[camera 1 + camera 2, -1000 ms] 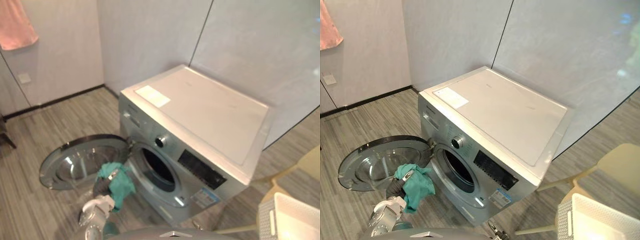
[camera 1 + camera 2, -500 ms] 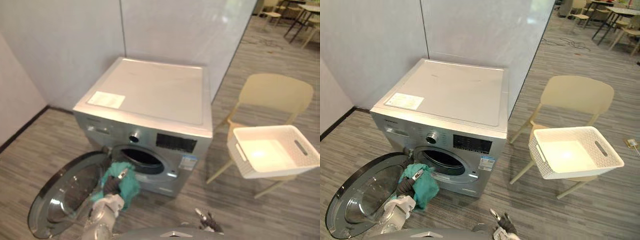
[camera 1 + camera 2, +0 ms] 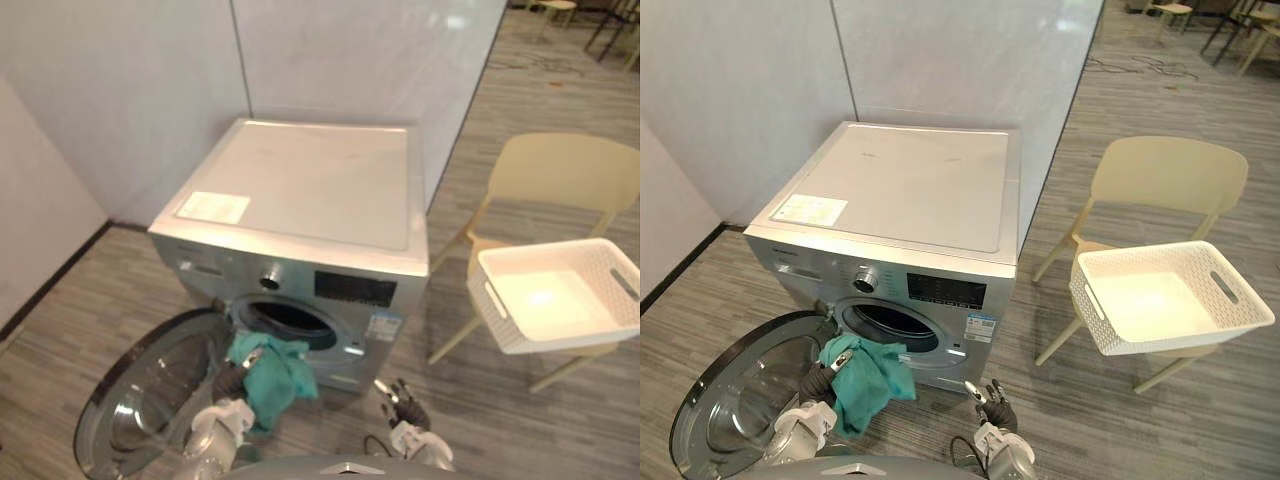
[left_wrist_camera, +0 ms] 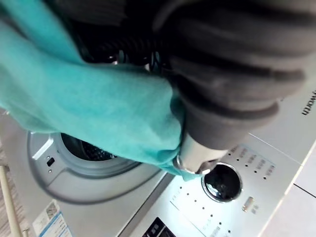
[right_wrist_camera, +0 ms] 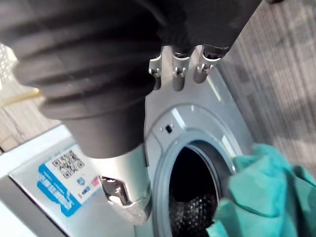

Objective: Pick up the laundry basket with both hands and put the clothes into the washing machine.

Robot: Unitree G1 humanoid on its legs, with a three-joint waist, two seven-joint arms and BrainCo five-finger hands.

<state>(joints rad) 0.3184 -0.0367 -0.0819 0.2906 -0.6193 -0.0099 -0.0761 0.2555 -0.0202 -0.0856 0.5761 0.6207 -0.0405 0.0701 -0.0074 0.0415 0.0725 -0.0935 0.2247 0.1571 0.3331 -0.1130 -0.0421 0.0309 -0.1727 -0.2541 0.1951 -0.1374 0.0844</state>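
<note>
Teal cloth [image 3: 868,380] up front, bunched in the left hand [image 3: 823,380], whose fingers clamp round it. It hangs just before the washing machine [image 3: 900,200], at the lower edge of the round drum opening [image 3: 890,325]. From the left wrist view the cloth drapes across the hand with the machine's control knob [image 4: 222,181] beyond. Whether the cloth touches the front panel, I cannot tell.

The machine's door [image 3: 735,400] stands swung wide to its left, glass facing up and low to the floor.

The right hand [image 3: 990,397] sits before the machine's lower right corner, fingers loose and spread, grasping nothing.

The white laundry basket [image 3: 1095,320] rests well off to the machine's right, on the seat of a cream chair [image 3: 1165,180], apart from both hands.
</note>
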